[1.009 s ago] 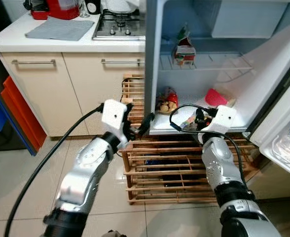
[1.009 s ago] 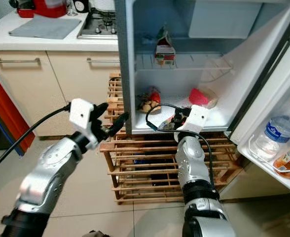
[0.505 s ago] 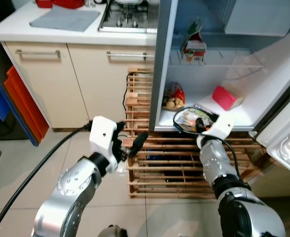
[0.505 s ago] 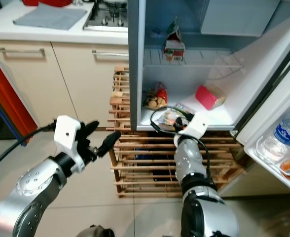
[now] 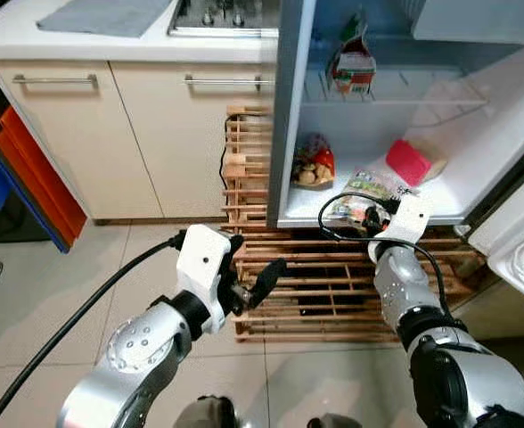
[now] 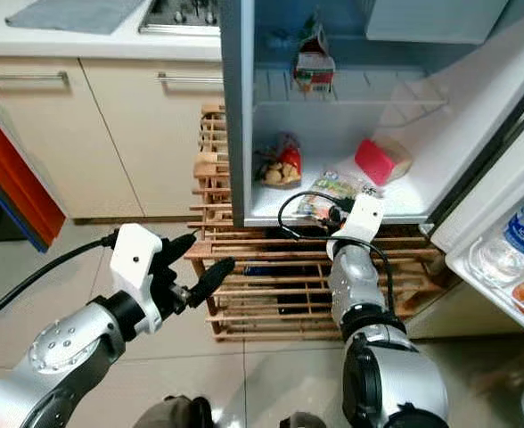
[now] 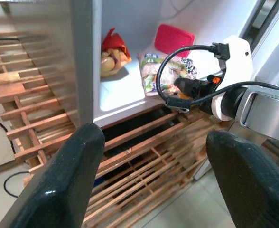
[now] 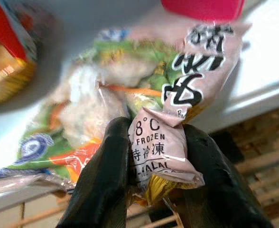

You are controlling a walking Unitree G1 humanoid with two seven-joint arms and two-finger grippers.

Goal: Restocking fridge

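Observation:
A frozen vegetable bag [image 8: 149, 90] lies at the front of the fridge's lower shelf [image 5: 440, 201]. My right gripper [image 5: 362, 210] reaches in at the shelf's front edge. The right wrist view shows its fingers [image 8: 104, 185] shut on the bag's near corner, over the shelf lip. My left gripper [image 5: 255, 282] hangs open and empty in front of the wooden rack [image 5: 333, 294] below the fridge. Its fingers [image 7: 59, 190] are spread wide. Behind the bag stand a red snack bag [image 5: 314, 166] and a pink box [image 5: 410, 162]. A milk carton [image 5: 355, 64] stands on the wire shelf above.
The fridge door [image 6: 511, 223] stands open at the right, with bottles in its shelf. Left of the fridge are cream cupboards [image 5: 110, 134] under a white counter. A blue and orange object [image 5: 12, 178] leans at the far left. Tiled floor [image 5: 39, 294] lies open at the left.
The camera has shifted and looks down more steeply. My right gripper still grips the bag at the shelf front. My left gripper now sits lower, before the wooden rack.

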